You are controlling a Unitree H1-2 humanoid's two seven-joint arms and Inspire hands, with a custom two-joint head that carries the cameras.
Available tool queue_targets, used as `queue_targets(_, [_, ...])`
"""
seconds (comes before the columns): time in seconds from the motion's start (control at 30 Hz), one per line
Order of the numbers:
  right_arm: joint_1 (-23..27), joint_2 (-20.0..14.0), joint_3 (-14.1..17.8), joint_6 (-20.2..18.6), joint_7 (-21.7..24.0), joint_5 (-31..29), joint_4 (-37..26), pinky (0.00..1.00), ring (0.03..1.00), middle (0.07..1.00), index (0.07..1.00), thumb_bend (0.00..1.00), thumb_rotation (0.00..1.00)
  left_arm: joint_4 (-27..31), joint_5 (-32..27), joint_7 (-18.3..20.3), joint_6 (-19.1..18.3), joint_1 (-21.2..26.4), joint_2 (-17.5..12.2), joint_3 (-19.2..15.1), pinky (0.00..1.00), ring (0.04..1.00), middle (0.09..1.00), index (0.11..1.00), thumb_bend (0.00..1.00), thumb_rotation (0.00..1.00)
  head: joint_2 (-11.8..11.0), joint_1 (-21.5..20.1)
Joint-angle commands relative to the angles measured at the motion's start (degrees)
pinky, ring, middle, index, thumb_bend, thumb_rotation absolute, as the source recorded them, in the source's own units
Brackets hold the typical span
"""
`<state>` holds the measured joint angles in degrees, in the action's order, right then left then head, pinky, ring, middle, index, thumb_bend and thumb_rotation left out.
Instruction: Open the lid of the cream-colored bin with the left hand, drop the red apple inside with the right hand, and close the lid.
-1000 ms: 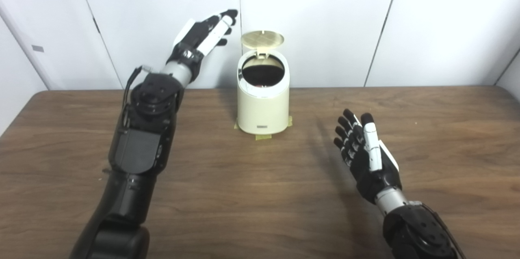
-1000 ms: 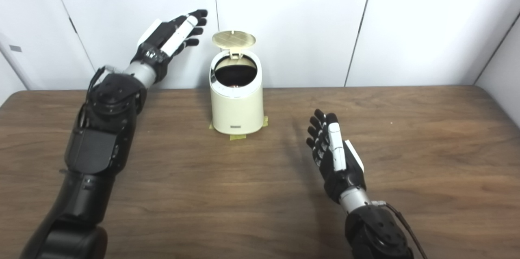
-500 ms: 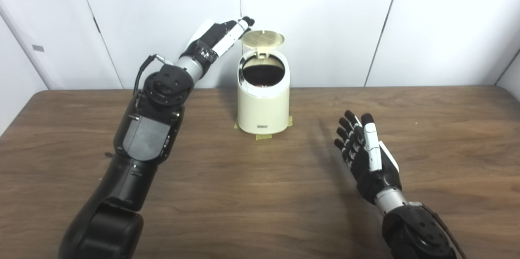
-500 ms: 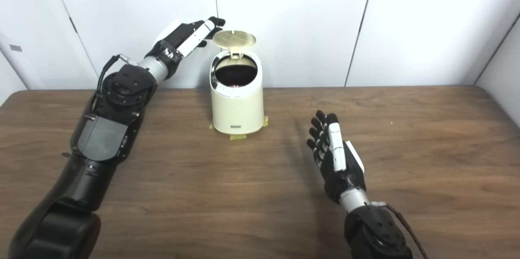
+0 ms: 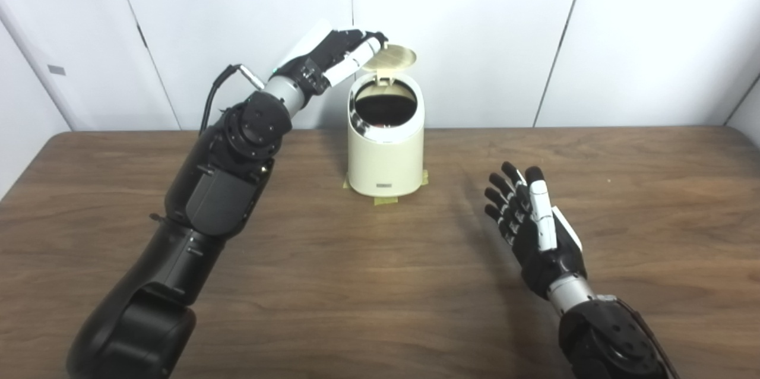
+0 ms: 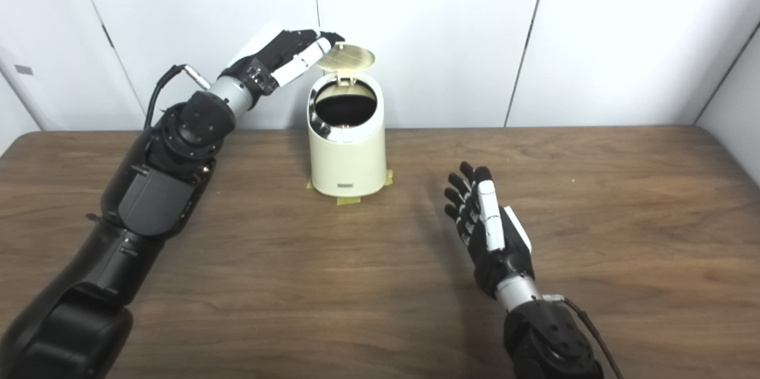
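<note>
robot test lab: bare wooden table (image 5: pixel 356 284) against plain white wall panels (image 5: pixel 475 28) (bin (image 5: pixel 385 147) fixed down with tape (image 5: pixel 386 200)).

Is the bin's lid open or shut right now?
Open: the lid stands raised behind the bin, exposing its dark mouth, with the left hand at its edge.

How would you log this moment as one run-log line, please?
phase: closing | lid: raised | left hand: at lid edge | right hand: open, idle | bin: upright

You see glossy black arm shells with round joint housings; silver wrist cuffs; black-and-white left hand (image 5: pixel 332 55) and right hand (image 5: pixel 534 224); thin black cables by both wrists.
</note>
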<state>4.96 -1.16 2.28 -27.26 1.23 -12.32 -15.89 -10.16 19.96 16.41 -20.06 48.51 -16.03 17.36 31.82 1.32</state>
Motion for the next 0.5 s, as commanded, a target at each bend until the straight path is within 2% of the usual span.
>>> queue_targets(0.0, [2.0,-0.4,-0.4,0.4,-0.3,-0.5,-1.2,0.95,0.939,0.943,0.974,0.56,1.00,2.1,1.5,-0.1,2.0,3.7,-1.0,0.0,0.87,0.865,0.833,0.808,0.31,1.00,0.1,0.1])
queue_targets(0.3, [2.0,-1.3,-1.4,0.4,-1.5,-0.8,-0.8,0.97,0.924,0.919,0.959,0.54,1.00,5.5,5.3,2.9,0.9,2.6,-2.4,1.7,0.83,0.845,0.831,0.810,0.41,1.00,0.6,0.3])
queue_targets(0.37, [2.0,-1.7,-1.9,0.3,-1.6,-0.7,-0.8,0.99,0.925,0.911,0.957,0.55,1.00,6.8,6.8,4.2,0.2,2.2,-3.0,2.6,0.79,0.834,0.834,0.806,0.38,0.99,0.6,0.3])
queue_targets(0.47, [2.0,-2.3,-2.8,0.4,-1.7,-0.8,-1.1,1.00,0.930,0.906,0.958,0.55,1.00,8.4,8.3,5.3,0.2,1.6,-3.5,3.3,0.78,0.828,0.834,0.802,0.36,0.92,0.8,0.3])
